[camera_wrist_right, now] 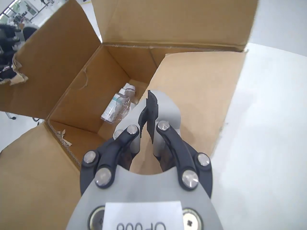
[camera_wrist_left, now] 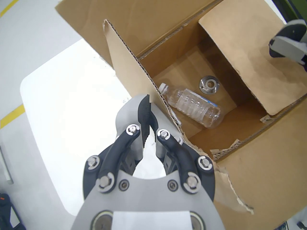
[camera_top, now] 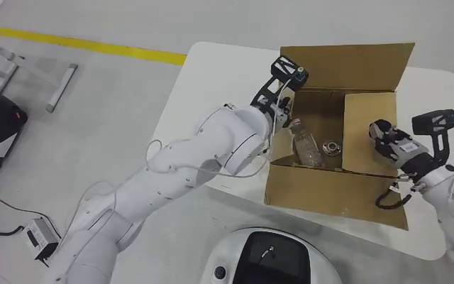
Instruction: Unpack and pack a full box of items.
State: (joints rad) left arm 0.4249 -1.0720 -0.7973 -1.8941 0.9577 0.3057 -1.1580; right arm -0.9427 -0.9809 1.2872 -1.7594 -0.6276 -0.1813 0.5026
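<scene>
Spanning the near-left part of the white table (camera_top: 213,85), the left arm ends at the left side of the open cardboard box (camera_top: 319,106). Its wrist is bent so that the left claw (camera_wrist_left: 147,112) points mostly sideways beside the raised left flap (camera_wrist_left: 134,68). The claw's fingers are pressed together against the flap's torn edge; whether any card is pinched between them cannot be told.

The right arm enters from the right. The right claw (camera_wrist_right: 150,111), also pressed together and holding nothing, hangs over the right flap (camera_top: 369,131), which is folded inward above the right part of the box. The far flap (camera_top: 347,65) stands up, and the near flap (camera_top: 333,195) is folded outward.

On the box floor a clear plastic bottle (camera_top: 306,145) lies on its side, cap toward the far wall. A small round metal fitting (camera_top: 330,148) lies just to its right, not touching it.

The table has rounded corners. The floor (camera_top: 106,142) is pale grey, with a yellow line (camera_top: 92,46) crossing it at the far left.
</scene>
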